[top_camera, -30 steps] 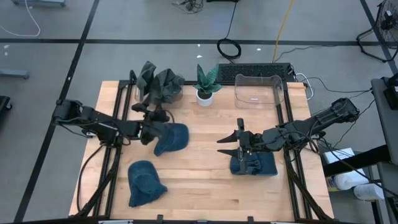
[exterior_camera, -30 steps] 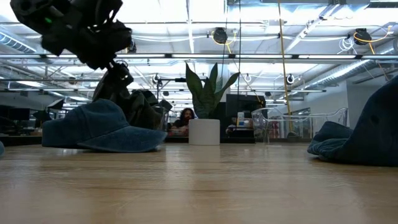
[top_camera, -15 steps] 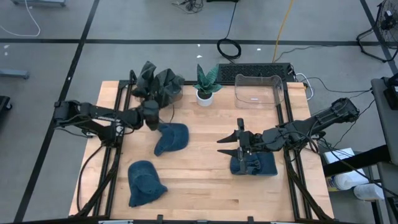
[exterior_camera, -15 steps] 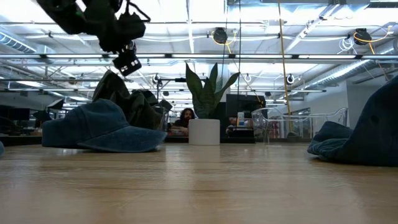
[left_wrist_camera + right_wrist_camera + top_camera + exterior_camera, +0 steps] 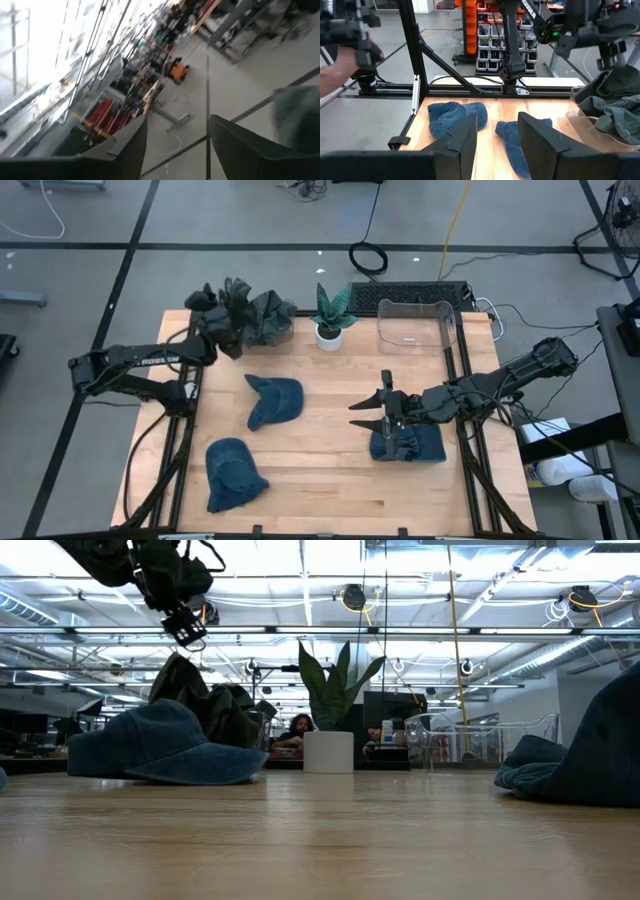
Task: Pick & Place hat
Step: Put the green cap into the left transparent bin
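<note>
The wooden table carries three denim hats, a potted plant, and a clear bin.

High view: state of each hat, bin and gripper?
left gripper: open, empty, raised over the hat pile
right gripper: open, empty, above right hat
middle hat: flat on table
front hat: on table
right hat: crumpled
clear bin: empty
hat pile: heaped

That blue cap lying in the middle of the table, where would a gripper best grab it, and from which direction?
Probably at the brim of the middle denim cap, coming straight down from above. In the low view the cap sits crown up with its brim jutting out low and thin toward the plant, an edge two fingers can pinch; the rounded crown looks too broad and soft to grip securely.
</note>
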`<action>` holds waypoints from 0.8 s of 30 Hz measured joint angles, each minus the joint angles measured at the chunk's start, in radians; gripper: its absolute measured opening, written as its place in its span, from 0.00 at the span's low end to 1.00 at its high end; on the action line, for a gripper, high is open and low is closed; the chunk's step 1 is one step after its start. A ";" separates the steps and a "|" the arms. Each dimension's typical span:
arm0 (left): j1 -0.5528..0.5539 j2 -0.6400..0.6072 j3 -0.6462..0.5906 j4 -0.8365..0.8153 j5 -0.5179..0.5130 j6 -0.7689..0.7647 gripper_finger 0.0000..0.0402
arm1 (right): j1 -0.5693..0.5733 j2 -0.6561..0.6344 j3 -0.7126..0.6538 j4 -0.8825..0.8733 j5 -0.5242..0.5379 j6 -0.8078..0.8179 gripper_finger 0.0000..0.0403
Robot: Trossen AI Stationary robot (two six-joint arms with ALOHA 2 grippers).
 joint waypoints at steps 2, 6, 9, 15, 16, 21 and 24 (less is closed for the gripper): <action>0.048 -0.020 0.000 0.000 0.016 0.003 0.52 | 0.000 0.000 0.000 0.000 0.000 0.000 0.32; 0.139 -0.042 0.000 0.002 0.072 -0.013 0.48 | 0.000 0.000 0.000 0.000 0.000 0.000 0.32; 0.204 -0.039 0.000 0.001 0.095 -0.057 0.46 | 0.000 0.000 0.000 0.000 0.000 0.000 0.32; 0.276 -0.036 0.000 -0.041 0.097 -0.141 0.45 | 0.000 0.000 0.000 0.000 0.000 0.000 0.32; 0.278 -0.037 0.000 -0.042 0.088 -0.144 0.45 | 0.000 0.000 0.000 0.000 0.000 0.000 0.32; 0.280 -0.037 0.000 -0.080 0.053 -0.173 0.48 | 0.000 0.000 0.000 0.000 0.000 0.000 0.32; 0.286 -0.037 -0.012 -0.153 0.059 -0.288 0.50 | 0.000 0.000 0.000 0.000 0.000 0.000 0.32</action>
